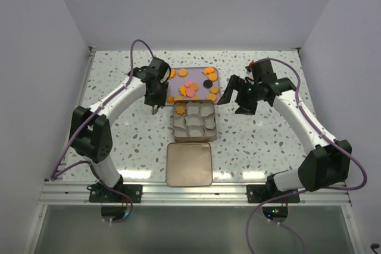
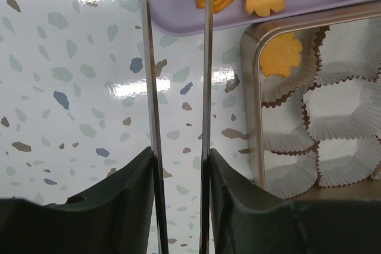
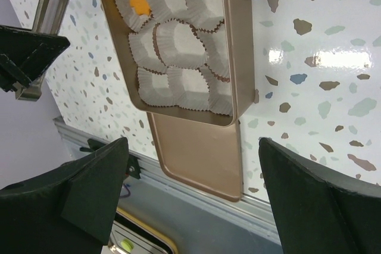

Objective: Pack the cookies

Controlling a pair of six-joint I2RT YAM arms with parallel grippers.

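Left fingers [image 2: 113, 206] narrowly parted with nothing seen between, right fingers [image 3: 309, 194] wide and empty; cookies [image 1: 191, 87] on the purple tray [image 2: 178, 10] ahead of the left tips, one in a corner cup [image 2: 287, 87] of the tin [image 2: 251, 123] to their right; step, apparently: fetching another, which calls for reaching over the tray.

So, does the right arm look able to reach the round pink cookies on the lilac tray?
Probably yes: the right gripper hangs open right of the lilac tray, the pink cookies lie uncovered mid-tray, with the left gripper off to its left.
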